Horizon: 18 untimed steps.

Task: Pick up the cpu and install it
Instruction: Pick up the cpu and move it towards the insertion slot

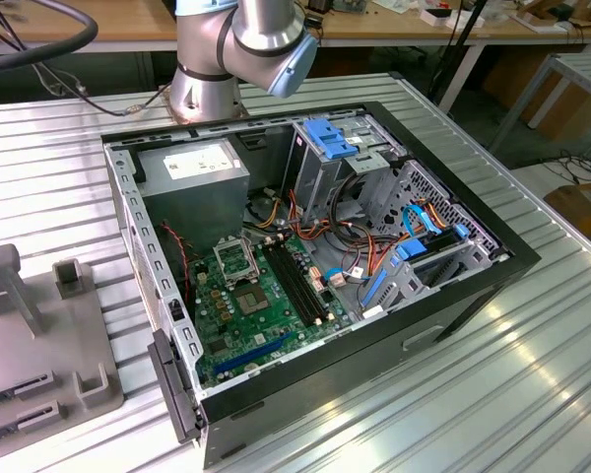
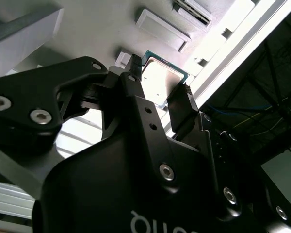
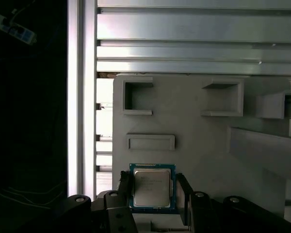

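Matte grey tray (image 3: 194, 145) lies below shiny square cpu (image 3: 152, 188), black end effector (image 3: 153, 191) astride.

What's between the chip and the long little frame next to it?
Nothing: just bare tray between cpu and frame, in the first wrist view.
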### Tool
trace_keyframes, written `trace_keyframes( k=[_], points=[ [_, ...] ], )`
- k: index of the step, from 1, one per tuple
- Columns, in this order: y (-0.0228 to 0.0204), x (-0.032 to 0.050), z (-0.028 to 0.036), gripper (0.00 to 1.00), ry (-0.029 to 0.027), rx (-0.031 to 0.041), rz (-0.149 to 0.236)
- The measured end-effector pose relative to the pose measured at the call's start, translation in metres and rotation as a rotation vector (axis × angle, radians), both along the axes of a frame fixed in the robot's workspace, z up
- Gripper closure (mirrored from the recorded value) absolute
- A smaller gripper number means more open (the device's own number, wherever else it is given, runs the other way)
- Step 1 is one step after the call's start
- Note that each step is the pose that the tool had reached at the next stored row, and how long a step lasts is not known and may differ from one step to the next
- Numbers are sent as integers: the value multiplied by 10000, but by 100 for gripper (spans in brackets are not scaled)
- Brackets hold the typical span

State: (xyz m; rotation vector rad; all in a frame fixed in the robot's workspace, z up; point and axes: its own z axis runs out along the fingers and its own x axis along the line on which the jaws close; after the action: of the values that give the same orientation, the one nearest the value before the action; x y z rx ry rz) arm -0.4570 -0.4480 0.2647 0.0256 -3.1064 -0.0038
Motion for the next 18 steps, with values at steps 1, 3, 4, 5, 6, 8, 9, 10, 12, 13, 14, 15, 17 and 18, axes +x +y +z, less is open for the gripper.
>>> trace_keyframes(
  k=[1, 3, 4, 5, 6, 8, 9, 10, 12, 13, 14, 15, 17, 18],
  points=[
    [0, 0, 3, 53, 0, 0, -1],
    [0, 0, 10, 53, 0, 0, 0],
    [0, 0, 14, 53, -1, 0, 0],
    [0, 0, 19, 53, 0, 0, 0],
    [0, 0, 24, 53, 0, 0, 0],
    [0, 0, 32, 53, -1, 0, 0],
    [0, 0, 40, 53, 0, 0, 0],
    [0, 0, 46, 53, 0, 0, 0],
    [0, 0, 58, 53, -1, 0, 0],
    [0, 0, 62, 53, -1, 0, 0],
    [0, 0, 66, 53, -1, 1, 0],
    [0, 0, 70, 53, 0, 0, 0],
    [0, 0, 76, 53, -1, 1, 0],
    [0, 1, 76, 53, -2, 1, 0]
  ],
)
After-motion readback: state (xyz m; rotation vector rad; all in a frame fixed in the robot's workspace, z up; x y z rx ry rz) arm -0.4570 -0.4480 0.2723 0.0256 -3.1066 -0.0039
